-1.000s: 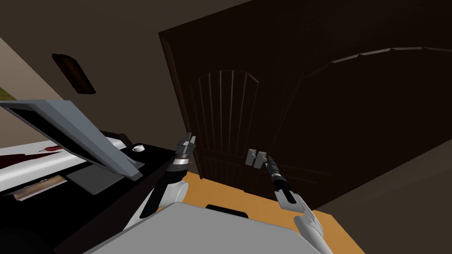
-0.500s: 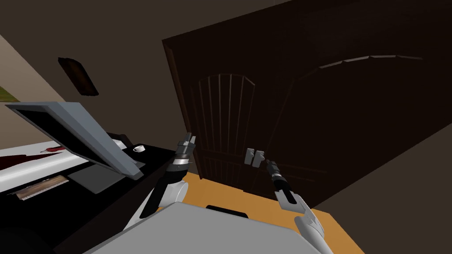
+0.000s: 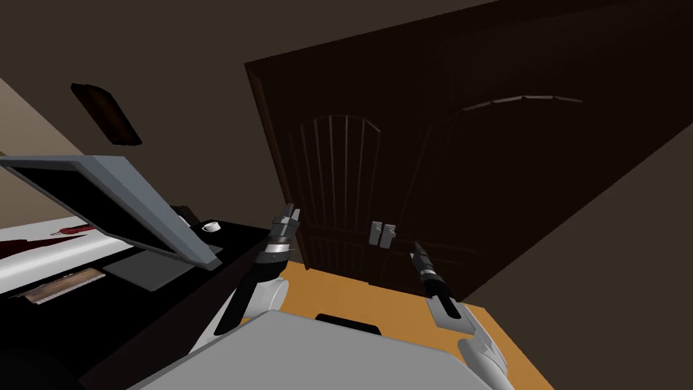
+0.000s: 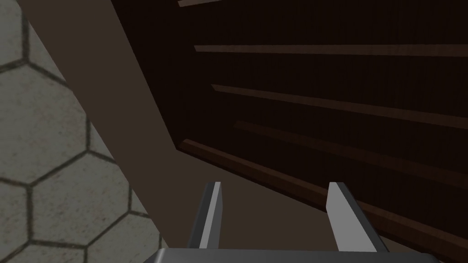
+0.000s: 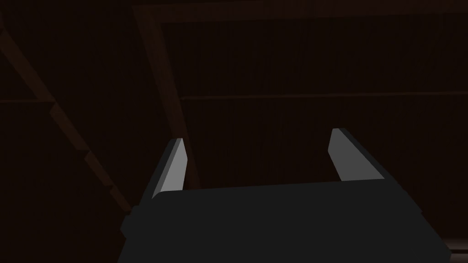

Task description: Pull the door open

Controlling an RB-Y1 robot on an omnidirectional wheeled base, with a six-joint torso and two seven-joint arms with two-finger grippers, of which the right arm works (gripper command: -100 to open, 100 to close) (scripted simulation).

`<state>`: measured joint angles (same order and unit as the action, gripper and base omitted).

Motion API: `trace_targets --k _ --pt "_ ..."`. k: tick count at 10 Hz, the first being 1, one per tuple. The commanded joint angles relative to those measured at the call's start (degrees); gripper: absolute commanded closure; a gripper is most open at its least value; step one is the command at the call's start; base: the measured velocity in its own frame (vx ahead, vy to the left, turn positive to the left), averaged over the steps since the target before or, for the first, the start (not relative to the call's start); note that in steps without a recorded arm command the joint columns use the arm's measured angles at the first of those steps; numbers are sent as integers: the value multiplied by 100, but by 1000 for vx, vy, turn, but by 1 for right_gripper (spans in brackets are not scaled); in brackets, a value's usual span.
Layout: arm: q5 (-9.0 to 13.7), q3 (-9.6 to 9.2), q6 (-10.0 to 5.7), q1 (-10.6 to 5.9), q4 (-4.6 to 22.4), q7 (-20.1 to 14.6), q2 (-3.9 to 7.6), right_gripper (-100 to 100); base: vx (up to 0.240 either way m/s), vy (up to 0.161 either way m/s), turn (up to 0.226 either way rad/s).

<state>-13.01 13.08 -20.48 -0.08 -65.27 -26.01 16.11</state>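
Dim brown walls (image 3: 169, 54), orange floor (image 3: 338, 292) at the foot of a dark double door (image 3: 487, 176). Right pincer (image 3: 414, 246) spread and empty, aimed at bare door panel. Pair of light grey handles (image 3: 382, 234) just above and to its left, near but apart, long axes upright; closer to this arm than to the other. Likely need: a short reach up-left before closing. Left pincer (image 3: 291, 214) also spread, idle by the door's left edge. Beyond, dark worktop (image 3: 233, 238) with tilted monitor (image 3: 135, 198) and white cup (image 3: 211, 227).
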Motion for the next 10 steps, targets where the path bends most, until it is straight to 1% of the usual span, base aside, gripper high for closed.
trace_targets --k 1,2,4,5,6,7,8,9,10 --pt "-13 -48 -23 17 -24 -48 7 -100 -221 -21 15" --pt "-32 -126 -45 22 -76 -91 -13 -100 -217 60 79" --pt "-80 -329 -100 -18 -201 -175 -87 -100 -169 134 131" --pt "-58 -261 -79 8 -154 -158 -39 -100 -64 60 27" --pt "-31 -109 -69 83 -72 -139 42 -100 -24 -49 -199" --pt "-12 3 -50 134 -19 -115 97 -100 -12 -99 -201" --pt "3 90 -38 168 24 -92 134 -100 41 -125 -179" --pt "20 183 -29 182 77 -56 161 -100 138 -135 -88" --pt "22 192 -31 168 87 -44 153 -100 184 -74 13"
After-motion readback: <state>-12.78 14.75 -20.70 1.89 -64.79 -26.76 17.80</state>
